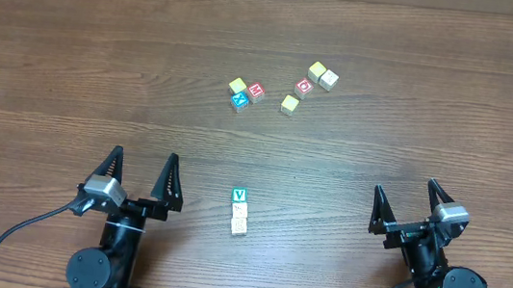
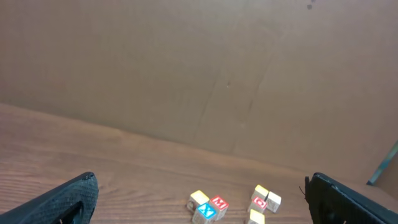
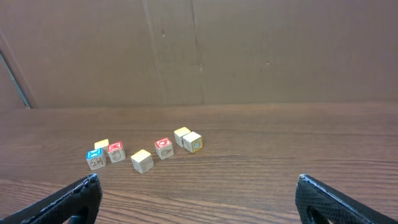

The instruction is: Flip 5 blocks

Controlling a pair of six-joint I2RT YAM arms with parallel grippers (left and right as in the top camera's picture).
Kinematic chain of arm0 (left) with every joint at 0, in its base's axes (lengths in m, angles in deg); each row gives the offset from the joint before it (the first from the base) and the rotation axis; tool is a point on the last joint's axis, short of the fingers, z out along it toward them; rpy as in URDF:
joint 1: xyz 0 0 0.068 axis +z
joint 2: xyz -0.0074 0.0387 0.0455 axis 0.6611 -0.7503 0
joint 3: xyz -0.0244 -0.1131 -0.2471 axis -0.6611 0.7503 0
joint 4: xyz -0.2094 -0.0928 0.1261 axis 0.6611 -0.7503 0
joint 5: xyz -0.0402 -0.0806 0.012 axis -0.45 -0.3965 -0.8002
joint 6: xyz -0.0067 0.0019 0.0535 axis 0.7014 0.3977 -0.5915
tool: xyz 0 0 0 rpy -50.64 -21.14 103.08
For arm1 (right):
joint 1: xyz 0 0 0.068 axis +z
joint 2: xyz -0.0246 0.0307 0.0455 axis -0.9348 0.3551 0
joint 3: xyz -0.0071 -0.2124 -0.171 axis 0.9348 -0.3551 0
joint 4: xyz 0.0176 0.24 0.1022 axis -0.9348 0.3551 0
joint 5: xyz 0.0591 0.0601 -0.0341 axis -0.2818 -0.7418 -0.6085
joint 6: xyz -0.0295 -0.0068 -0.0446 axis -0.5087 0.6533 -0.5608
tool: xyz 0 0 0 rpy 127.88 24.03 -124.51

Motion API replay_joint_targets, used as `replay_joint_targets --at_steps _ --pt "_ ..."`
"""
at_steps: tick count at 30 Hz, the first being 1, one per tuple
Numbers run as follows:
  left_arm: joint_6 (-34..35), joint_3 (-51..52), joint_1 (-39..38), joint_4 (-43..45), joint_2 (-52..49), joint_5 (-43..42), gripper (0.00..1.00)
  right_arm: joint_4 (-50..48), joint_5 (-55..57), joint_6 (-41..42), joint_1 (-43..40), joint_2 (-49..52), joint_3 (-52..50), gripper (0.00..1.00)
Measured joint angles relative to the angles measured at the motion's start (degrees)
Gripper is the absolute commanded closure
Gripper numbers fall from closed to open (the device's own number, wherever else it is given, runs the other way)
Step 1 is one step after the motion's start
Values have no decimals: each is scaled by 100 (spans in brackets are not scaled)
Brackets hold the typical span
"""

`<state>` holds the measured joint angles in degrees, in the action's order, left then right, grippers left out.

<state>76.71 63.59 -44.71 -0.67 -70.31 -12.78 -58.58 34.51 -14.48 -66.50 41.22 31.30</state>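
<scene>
Overhead, we note left claw point(image 1: 146, 157) and right claw point(image 1: 405, 187) released, empty; tiny wooden alphabet cubes point(image 1: 257, 92) sit clustered on the brown wooden desk point(image 1: 53, 63), several touching. Risk: wide jaws may knock neighbours.

Wood-grain table point(image 1: 73, 55) before brown cardboard wall point(image 3: 261, 50)

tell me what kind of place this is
Probably a robot test bench: a wood-grain table, a plain cardboard backdrop behind it, and letter blocks laid out before the left gripper and right gripper.
</scene>
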Motion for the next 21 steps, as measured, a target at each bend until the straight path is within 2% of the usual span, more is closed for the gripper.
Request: replay_joint_targets --at_steps 6,12,21 --pt "-87 271 66 -79 0 2 0 0 0 4 0 0 0 0" --pt "-271 282 76 -1023 11 4 0 2 -2 2 0 0 0 0" --pt "-404 282 76 -1038 11 4 0 -2 0 2 2 0 0 0"
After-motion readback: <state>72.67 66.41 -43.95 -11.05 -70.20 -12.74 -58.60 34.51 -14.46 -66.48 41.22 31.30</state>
